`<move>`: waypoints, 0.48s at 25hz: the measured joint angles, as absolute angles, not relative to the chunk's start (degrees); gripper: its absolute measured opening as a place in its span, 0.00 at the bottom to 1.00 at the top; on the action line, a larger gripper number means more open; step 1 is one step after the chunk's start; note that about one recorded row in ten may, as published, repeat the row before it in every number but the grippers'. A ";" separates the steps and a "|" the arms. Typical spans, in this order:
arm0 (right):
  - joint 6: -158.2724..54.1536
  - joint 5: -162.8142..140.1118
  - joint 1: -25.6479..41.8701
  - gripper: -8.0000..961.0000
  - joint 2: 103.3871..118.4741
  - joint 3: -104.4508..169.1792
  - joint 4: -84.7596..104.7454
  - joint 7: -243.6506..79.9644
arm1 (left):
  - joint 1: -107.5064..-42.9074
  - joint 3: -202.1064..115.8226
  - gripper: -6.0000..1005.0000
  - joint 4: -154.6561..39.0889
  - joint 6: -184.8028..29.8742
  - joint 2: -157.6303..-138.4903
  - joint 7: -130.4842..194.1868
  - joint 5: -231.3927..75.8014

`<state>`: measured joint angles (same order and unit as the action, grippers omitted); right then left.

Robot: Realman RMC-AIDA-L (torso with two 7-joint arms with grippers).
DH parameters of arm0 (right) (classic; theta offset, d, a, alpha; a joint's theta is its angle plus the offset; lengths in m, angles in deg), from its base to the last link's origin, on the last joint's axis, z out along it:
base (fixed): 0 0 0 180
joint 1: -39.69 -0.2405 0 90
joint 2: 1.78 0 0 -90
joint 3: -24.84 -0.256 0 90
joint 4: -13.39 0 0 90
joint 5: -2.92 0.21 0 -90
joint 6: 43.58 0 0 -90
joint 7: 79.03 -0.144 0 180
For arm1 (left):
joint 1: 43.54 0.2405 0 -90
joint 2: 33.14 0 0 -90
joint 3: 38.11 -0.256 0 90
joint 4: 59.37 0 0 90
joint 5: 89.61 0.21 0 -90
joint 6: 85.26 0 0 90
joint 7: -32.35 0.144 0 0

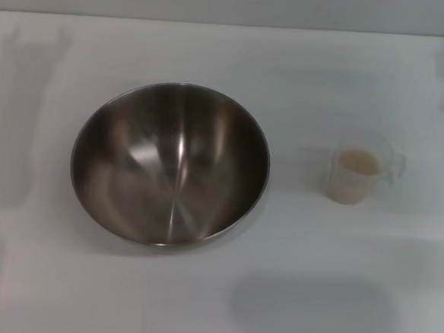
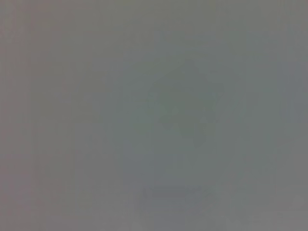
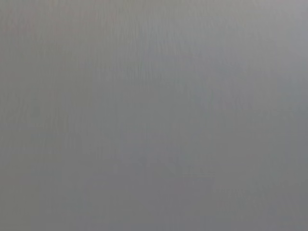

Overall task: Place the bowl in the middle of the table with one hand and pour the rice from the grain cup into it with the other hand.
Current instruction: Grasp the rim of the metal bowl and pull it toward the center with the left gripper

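— Two things stand on the table [image 1: 212, 303]: where are they?
— The bowl [image 1: 169, 165] sits upright, left of centre. The grain cup [image 1: 356, 176] stands well apart on its right, holding the rice [image 1: 359, 163].
— And the grippers?
— The left is open. The right doesn't show in any view, so its fingers cannot be judged. Both wrist views give only plain grey.
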<state>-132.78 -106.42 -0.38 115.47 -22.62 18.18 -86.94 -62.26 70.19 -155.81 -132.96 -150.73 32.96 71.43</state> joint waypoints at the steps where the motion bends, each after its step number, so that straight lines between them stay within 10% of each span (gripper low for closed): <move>1: -132.75 -106.42 -0.39 0.66 115.41 -22.63 18.15 -86.94 | -62.17 71.61 0.81 -158.45 -138.17 -150.91 35.75 68.93; 12: -132.00 -106.42 -0.55 0.66 115.06 -22.62 17.78 -86.94 | -64.32 77.36 0.81 -165.22 -173.96 -150.95 45.93 58.00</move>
